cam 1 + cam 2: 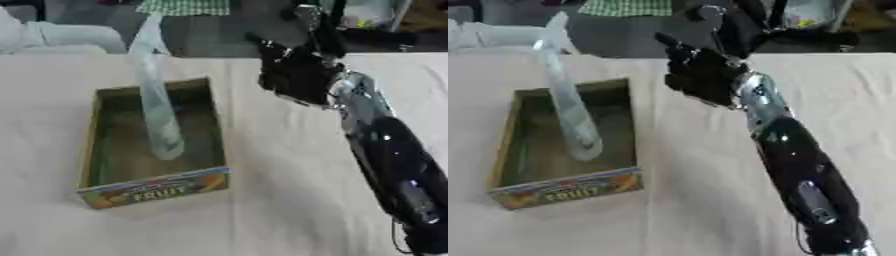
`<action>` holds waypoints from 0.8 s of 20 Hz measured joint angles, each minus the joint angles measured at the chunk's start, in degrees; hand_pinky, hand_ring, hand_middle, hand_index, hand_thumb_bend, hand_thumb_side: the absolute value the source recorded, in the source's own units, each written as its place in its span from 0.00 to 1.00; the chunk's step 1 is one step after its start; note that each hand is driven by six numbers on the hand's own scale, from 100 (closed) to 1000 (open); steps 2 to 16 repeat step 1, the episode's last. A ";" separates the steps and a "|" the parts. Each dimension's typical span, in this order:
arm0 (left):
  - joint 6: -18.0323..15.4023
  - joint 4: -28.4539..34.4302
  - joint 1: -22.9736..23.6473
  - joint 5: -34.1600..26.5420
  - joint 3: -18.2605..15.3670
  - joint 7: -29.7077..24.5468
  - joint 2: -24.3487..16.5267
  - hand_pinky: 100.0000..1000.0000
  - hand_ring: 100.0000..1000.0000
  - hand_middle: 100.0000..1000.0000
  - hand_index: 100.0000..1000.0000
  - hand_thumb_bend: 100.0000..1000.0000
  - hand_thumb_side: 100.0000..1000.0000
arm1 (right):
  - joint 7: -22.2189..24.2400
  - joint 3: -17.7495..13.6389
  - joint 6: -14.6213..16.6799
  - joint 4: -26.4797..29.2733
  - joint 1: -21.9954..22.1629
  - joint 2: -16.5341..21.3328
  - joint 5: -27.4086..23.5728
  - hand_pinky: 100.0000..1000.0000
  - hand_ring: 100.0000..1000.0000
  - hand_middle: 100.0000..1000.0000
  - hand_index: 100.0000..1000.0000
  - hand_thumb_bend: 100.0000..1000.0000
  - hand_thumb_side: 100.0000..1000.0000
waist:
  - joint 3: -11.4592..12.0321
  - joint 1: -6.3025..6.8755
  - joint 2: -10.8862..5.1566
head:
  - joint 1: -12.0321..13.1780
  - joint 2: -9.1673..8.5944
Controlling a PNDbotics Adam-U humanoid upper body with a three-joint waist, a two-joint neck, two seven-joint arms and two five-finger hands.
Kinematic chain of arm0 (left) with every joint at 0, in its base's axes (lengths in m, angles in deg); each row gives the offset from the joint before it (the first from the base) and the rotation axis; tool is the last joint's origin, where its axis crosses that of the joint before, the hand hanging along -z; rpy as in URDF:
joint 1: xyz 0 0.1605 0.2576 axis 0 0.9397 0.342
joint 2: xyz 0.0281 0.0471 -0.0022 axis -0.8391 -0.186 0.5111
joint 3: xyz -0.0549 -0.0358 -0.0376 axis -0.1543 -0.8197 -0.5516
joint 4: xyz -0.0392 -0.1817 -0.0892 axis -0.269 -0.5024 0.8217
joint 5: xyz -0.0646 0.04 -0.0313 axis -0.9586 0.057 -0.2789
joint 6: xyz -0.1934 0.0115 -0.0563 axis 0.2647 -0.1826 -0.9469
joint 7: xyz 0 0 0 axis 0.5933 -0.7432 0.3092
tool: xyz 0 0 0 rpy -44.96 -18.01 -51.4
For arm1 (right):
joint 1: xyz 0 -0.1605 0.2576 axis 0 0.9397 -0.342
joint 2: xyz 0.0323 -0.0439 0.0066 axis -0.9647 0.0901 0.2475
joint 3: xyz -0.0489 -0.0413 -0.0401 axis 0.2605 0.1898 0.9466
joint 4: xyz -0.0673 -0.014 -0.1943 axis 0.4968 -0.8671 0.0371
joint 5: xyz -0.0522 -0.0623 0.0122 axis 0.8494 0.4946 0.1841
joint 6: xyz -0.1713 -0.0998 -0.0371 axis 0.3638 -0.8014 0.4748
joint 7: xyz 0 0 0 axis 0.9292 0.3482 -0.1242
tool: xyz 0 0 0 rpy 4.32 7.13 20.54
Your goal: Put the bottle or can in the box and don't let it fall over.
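One clear bottle (156,107) stands in one cardboard box (203,184) on the table (289,210). The right hand (702,75) hovers beside the box, fingers relaxed and holding nothing.

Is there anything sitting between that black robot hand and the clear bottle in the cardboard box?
Nothing visible. The robot hand is to the right of the box, over bare table. The bottle already stands inside the box; only the box's right wall lies between them, low down.
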 measured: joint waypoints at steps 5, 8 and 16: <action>0.02 0.00 0.11 0.08 -0.01 0.02 0.00 0.72 0.92 0.79 0.73 0.73 0.57 | -0.17 -0.58 0.96 0.78 0.64 0.68 0.32 0.00 0.00 0.24 0.97 0.00 0.82 | -0.15 0.11 -0.01 | 0.25 0.00; 0.02 0.00 0.11 0.08 -0.01 0.02 0.00 0.72 0.92 0.79 0.73 0.73 0.57 | -0.17 -0.58 0.96 0.78 0.64 0.68 0.32 0.00 0.00 0.24 0.97 0.00 0.82 | -0.15 0.11 -0.01 | 0.25 0.00; 0.02 0.00 0.11 0.08 -0.01 0.02 0.00 0.72 0.92 0.79 0.73 0.73 0.57 | -0.17 -0.58 0.96 0.78 0.64 0.68 0.32 0.00 0.00 0.24 0.97 0.00 0.82 | -0.15 0.11 -0.01 | 0.25 0.00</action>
